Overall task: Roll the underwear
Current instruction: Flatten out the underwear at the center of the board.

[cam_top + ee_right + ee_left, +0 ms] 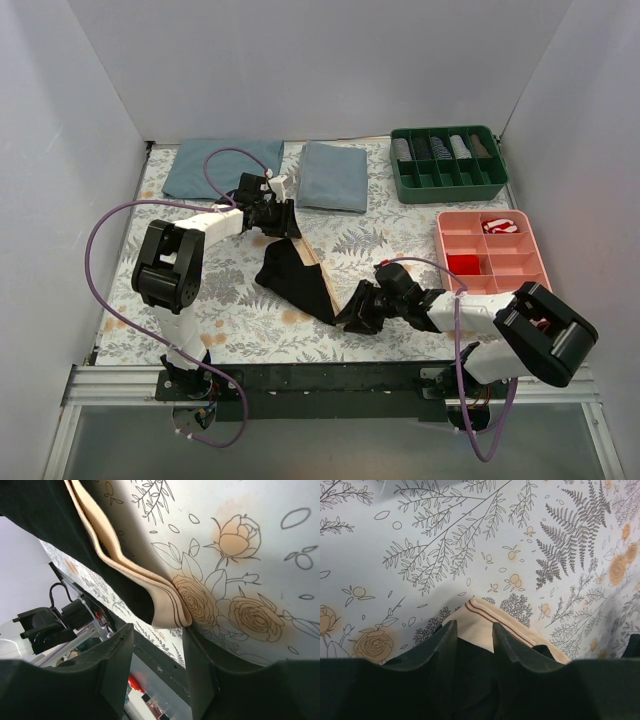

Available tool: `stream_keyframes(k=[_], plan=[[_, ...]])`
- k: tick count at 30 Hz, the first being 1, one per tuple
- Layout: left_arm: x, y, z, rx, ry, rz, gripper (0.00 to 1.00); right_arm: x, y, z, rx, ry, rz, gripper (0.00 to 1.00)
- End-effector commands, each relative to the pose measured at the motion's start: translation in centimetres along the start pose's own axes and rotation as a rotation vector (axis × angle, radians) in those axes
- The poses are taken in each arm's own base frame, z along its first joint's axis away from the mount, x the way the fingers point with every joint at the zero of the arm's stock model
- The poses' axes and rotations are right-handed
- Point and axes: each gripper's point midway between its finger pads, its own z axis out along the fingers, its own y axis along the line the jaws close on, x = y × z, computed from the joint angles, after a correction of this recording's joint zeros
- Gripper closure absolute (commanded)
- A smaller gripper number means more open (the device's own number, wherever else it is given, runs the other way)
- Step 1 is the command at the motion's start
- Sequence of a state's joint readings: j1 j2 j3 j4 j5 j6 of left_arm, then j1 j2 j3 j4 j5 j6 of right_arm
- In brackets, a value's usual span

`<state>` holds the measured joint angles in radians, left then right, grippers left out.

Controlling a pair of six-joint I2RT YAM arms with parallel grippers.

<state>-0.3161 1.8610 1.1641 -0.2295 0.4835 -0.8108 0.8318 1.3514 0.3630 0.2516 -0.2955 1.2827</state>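
Observation:
The underwear, black with a beige waistband, lies stretched across the floral table between my two grippers. My left gripper is at its far end, closing on the black fabric just behind the waistband, which shows past the fingertips in the left wrist view, where the gripper sits low over the table. My right gripper is at the near end. In the right wrist view it is open, with the folded end of the waistband just ahead of the fingertips, not between them.
Two blue-grey folded cloths lie at the back. A green tray of rolled garments stands back right. A pink tray with red rolls stands right. The black front rail is just in front of my right gripper.

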Motion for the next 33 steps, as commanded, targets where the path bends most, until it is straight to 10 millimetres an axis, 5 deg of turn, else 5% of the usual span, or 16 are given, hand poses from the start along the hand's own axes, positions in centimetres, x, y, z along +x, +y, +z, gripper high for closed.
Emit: stream_keyframes(k=[1,4,13,19,25,33], plan=[[-0.7,-1.3,-0.6,0.065,-0.026,-0.002,0.67,-0.5,-1.8,0.7,0.061,-0.031,0.021,0.49],[-0.6,-1.5,-0.6,0.071,-0.025,-0.005,0.71,-0.7,-2.1,0.9,0.075,-0.04,0.021,0.5],[-0.1,-1.5,-0.7,0.074,-0.019,-0.009,0.78,-1.4,-2.6,1.2,0.101,-0.051,0.02,0.87],[-2.5,-0.2,-1.4,-0.03,-0.103,0.036,0.56,-1.5,-2.7,1.3,0.115,-0.048,0.007,0.99],[-3.7,1.2,-0.5,-0.069,-0.11,0.088,0.42,-1.8,-3.0,1.3,0.137,-0.051,0.006,0.99],[-2.0,1.3,1.8,0.013,-0.051,0.113,0.43,-2.6,-3.1,1.0,0.166,-0.069,-0.018,0.99]])
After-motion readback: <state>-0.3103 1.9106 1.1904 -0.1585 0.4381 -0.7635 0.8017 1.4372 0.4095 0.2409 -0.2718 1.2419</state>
